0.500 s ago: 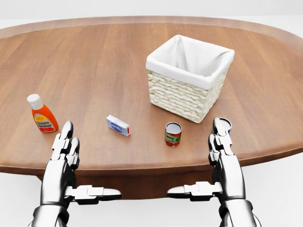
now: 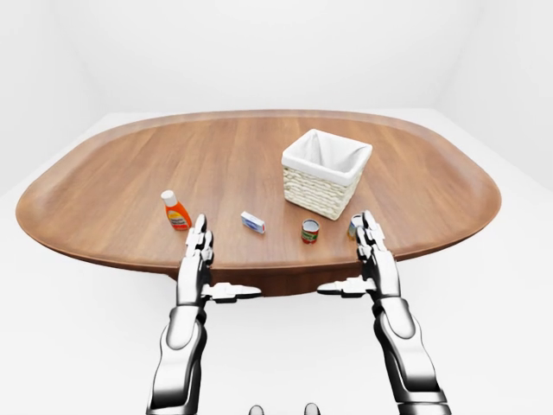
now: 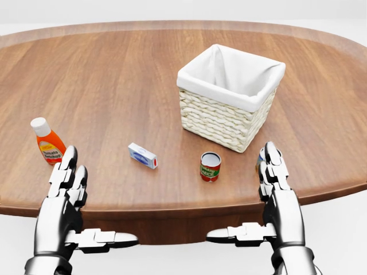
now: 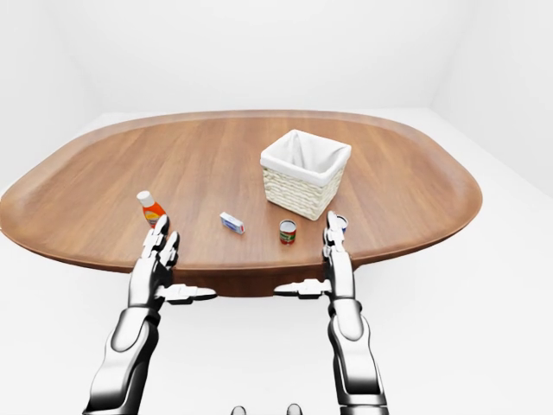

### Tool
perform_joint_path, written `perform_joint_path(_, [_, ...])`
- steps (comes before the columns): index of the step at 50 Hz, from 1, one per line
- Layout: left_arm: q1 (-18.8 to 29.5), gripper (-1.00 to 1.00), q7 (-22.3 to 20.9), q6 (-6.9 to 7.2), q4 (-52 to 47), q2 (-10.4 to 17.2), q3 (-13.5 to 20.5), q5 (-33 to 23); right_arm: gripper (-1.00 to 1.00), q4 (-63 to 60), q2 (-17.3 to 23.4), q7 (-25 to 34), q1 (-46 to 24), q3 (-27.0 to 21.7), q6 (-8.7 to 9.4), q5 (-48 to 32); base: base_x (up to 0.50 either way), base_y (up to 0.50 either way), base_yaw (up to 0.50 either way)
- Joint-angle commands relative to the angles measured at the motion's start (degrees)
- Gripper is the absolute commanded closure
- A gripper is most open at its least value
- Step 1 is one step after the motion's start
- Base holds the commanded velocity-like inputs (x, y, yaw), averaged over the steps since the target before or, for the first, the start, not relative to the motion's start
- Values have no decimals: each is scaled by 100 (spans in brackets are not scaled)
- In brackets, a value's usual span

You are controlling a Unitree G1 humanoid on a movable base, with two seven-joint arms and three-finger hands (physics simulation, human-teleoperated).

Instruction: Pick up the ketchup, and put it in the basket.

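**Two open hands, one bottle waiting**

Two hands are out and neither holds a thing! The left hand point(image 3: 66, 183) has its fingers stretched flat and its thumb swung out sideways, hovering at the near table point(image 3: 114, 80) edge. The right hand point(image 3: 274, 182) mirrors it, just as open, just as empty.

The ketchup point(image 3: 47, 141) stands upright on the wood at the head view's left, just above and left of the left hand's fingertips, well apart from the basket point(image 3: 229, 94) at centre right. This looks like the reach, with the grasp not yet begun. Next, that left hand must go forward and leftward, spread around the bottle's body and close, then carry it rightward over the small box point(image 3: 142, 155) and the can point(image 3: 210, 166) to the lined basket.

Against the earlier picture, the left hand now sits further left and closer to the bottle, while the whole scene has shifted slightly, so the camera has moved a touch too.
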State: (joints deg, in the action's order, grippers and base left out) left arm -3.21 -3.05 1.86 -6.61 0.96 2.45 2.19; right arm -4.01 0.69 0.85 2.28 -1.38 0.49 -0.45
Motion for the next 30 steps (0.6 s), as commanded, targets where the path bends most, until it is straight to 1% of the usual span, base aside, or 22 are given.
perform_joint_path(1, [-668, -100, -102, 160, -1309, -56, 53, 115, -100, -970, -59, -27, 447, 110, 57, -97, 50, 0, 0])
perform_joint_path(5, [-824, -100, -178, 95, -1610, -98, 129, 267, -100, -1255, -74, -66, 622, 208, 24, -216, 50, 0, 0])
perform_joint_path(7, [-849, -100, -198, 151, -1671, -92, 145, 274, -100, -1348, -75, -61, 671, 225, 37, -214, 50, 0, 0])
perform_joint_path(18, [-778, -100, -207, 253, -1699, -99, 237, 317, -100, -1454, -70, -64, 729, 256, 28, -258, 50, 0, 0])
perform_joint_path(21, [-773, -100, -200, 234, -1688, -105, 242, 306, -100, -1408, -76, -117, 708, 237, -8, -292, 50, 0, 0])
perform_joint_path(22, [-748, -100, -168, 165, -1622, -117, 260, 299, -100, -1332, -72, -138, 673, 230, -41, -321, 50, 0, 0])
perform_joint_path(24, [-721, -100, -170, 252, -1642, -108, 299, 387, -100, -1355, -74, -129, 688, 242, -58, -318, 50, 0, 0])
perform_joint_path(27, [-755, -100, -191, 237, -1678, -103, 282, 377, -100, -1318, -79, -154, 665, 223, -88, -310, 0, 0, 0])
perform_joint_path(28, [-777, -100, -196, 197, -1674, -106, 256, 338, -100, -1256, -77, -159, 640, 227, -100, -325, 0, 0, 0])
perform_joint_path(30, [-765, -100, -195, 211, -1670, -106, 262, 347, -100, -1225, -79, -169, 638, 242, -115, -345, 0, 0, 0])
